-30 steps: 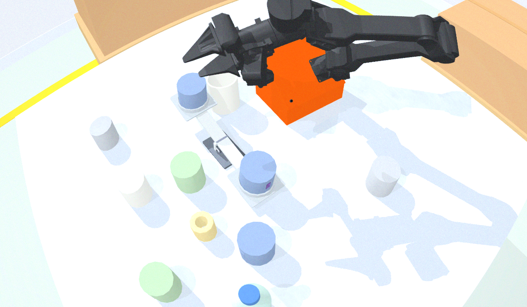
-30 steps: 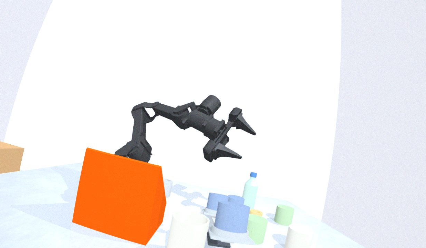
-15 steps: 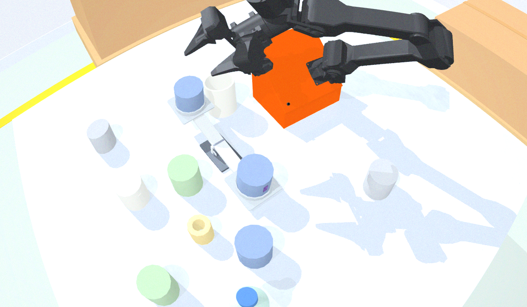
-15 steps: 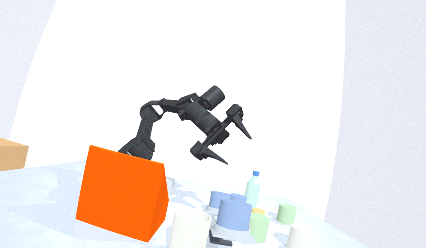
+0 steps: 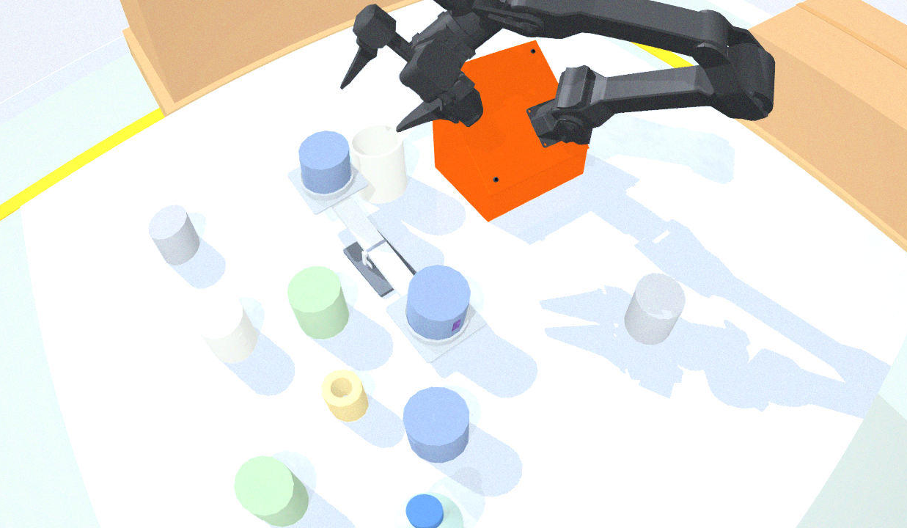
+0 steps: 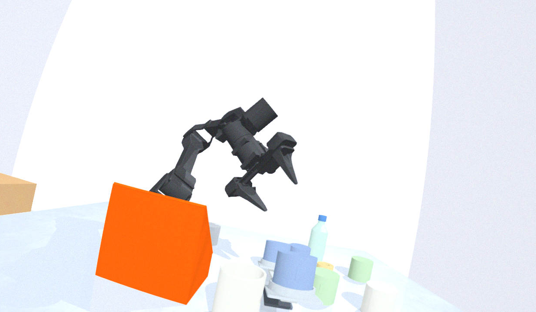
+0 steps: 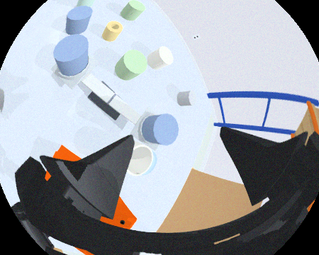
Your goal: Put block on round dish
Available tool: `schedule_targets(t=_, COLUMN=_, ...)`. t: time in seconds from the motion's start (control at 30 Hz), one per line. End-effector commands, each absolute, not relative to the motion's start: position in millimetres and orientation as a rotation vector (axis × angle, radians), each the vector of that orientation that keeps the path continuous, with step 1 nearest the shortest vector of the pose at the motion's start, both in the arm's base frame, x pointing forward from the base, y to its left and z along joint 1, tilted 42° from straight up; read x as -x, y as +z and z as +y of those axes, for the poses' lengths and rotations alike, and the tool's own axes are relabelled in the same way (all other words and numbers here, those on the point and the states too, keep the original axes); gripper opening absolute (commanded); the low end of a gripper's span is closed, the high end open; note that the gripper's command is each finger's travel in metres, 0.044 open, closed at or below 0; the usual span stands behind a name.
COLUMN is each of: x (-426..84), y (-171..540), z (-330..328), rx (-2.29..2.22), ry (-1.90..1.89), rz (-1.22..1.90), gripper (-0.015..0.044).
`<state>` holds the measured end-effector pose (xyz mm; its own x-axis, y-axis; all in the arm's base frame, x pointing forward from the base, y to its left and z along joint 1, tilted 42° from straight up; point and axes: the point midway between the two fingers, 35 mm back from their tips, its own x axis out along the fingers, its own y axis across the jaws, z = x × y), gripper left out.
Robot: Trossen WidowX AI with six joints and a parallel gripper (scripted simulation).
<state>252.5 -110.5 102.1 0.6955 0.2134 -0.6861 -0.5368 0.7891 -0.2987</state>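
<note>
A dark robot arm (image 5: 647,85) reaches out above an orange box (image 5: 509,131), its jaws (image 5: 374,98) spread almost fully apart and gripping nothing, both pointed fingertips (image 5: 410,119) angled down toward the tabletop (image 5: 574,407). In the exterior view the jaws (image 6: 275,190) hang high in the air, well above everything standing below. On the tabletop lies a small balance (image 5: 371,246), a pale beam on a dark base with a square pan at each end. A blue cup (image 5: 323,162) stands upside down on the far pan, just beside an open white cup (image 5: 379,163) that sits near the orange box. Its twin, a second blue cup (image 5: 438,301), stands upside down on the near pan and shows a small purple mark low on its side. Whether either pan sits lower than the other cannot be told. The block is not visible in any view, and the round dish cannot be picked out with certainty. Around the balance stand a grey cylinder (image 5: 174,234), two green cups (image 5: 317,301), a white cup (image 5: 229,331), a small yellow ring-shaped cup (image 5: 344,394), a third blue cup (image 5: 436,423), a pale grey cup (image 5: 653,308) well apart on the other side, and a blue-capped bottle (image 5: 424,512) at the near edge. From the wrist camera, the far blue cup (image 7: 161,129) and the white cup (image 7: 142,160) show between the two spread fingers
</note>
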Motion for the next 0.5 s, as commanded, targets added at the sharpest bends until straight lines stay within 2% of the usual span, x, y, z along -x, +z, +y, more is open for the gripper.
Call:
schedule_targets(t=0.0, x=-244, y=99, z=-110, rx=0.376, ry=0.444, rz=0.707, gripper=0.044)
schedule_targets(t=0.47, x=-215, y=103, z=-103, rx=-0.098, ry=0.431, rz=0.753, gripper=0.044)
